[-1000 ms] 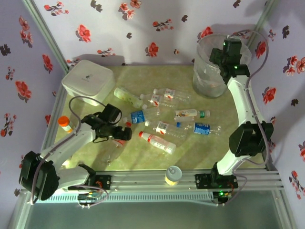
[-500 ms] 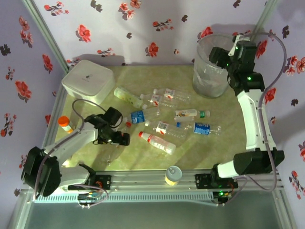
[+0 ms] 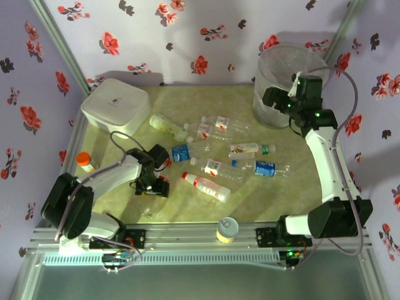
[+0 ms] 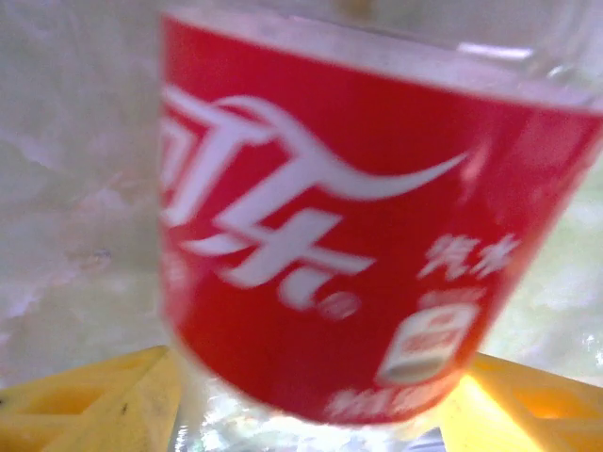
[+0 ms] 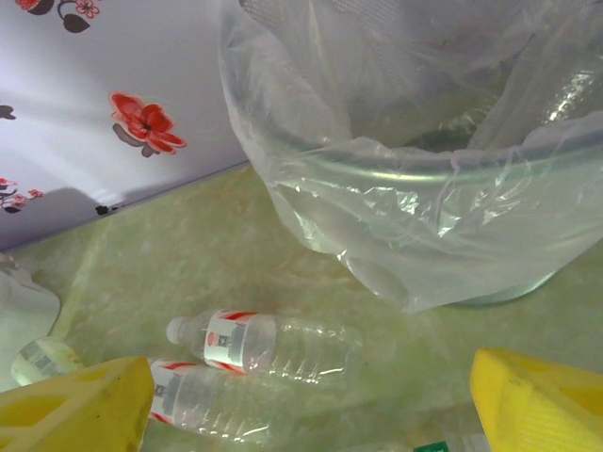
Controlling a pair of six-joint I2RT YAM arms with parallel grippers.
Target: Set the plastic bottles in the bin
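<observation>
Several clear plastic bottles (image 3: pixel 215 169) lie scattered across the middle of the green table. My left gripper (image 3: pixel 153 185) is low at the table's front left. In the left wrist view a red-labelled bottle (image 4: pixel 358 217) fills the gap between its yellow fingers (image 4: pixel 94 400), which are closing in on both sides. The bin (image 3: pixel 278 87), a big clear bucket lined with a bag, stands at the back right. My right gripper (image 3: pixel 276 100) hangs open just left of the bin's rim, nothing between its fingers. Below my right gripper (image 5: pixel 306 405) lie two red-and-white labelled bottles (image 5: pixel 264 341), with the bin (image 5: pixel 415 169) close beyond.
A white rounded box (image 3: pixel 115 103) sits at the back left. An orange-capped bottle (image 3: pixel 86 162) stands by the left rail. A yellow can (image 3: pixel 227 229) stands on the front rail. Flowered walls close in the back and sides.
My left gripper has dropped to the table and is closing round the red-labelled bottle. The right gripper has come away from over the bin, down and to its left side, opening wider.
</observation>
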